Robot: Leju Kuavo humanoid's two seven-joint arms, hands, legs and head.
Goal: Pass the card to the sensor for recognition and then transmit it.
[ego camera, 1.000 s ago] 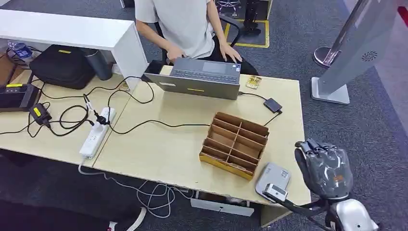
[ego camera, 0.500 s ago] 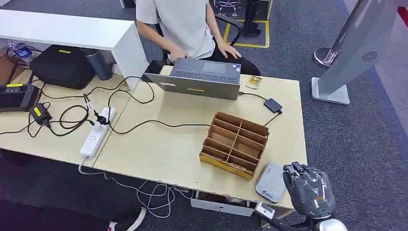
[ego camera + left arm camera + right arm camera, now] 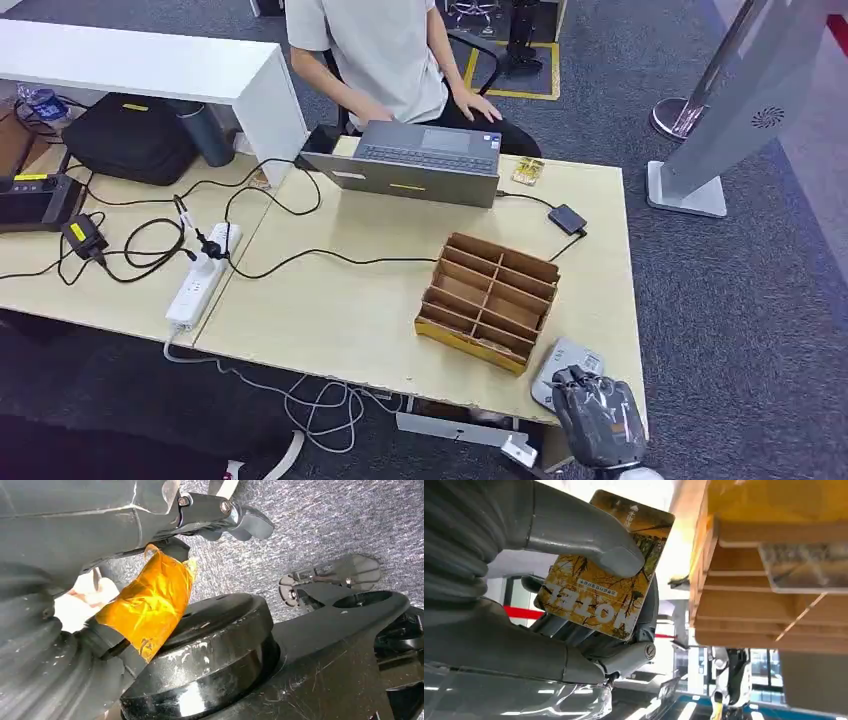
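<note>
Right hand [image 3: 598,422] pinches hotel card [image 3: 605,565] under thumb, hovering over grey card sensor [image 3: 560,363] at counter [image 3: 330,310] 5 o'clock corner. Step: recognition. Next: hand card over. Left hand state: open, empty.

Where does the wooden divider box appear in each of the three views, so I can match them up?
Head view: the wooden divider box sits on the desk, just beyond the right hand.
Right wrist view: the box is close on the picture's right, past the held hotel card.
Left wrist view: not in it.
Shared landmark: the right hand.
</note>
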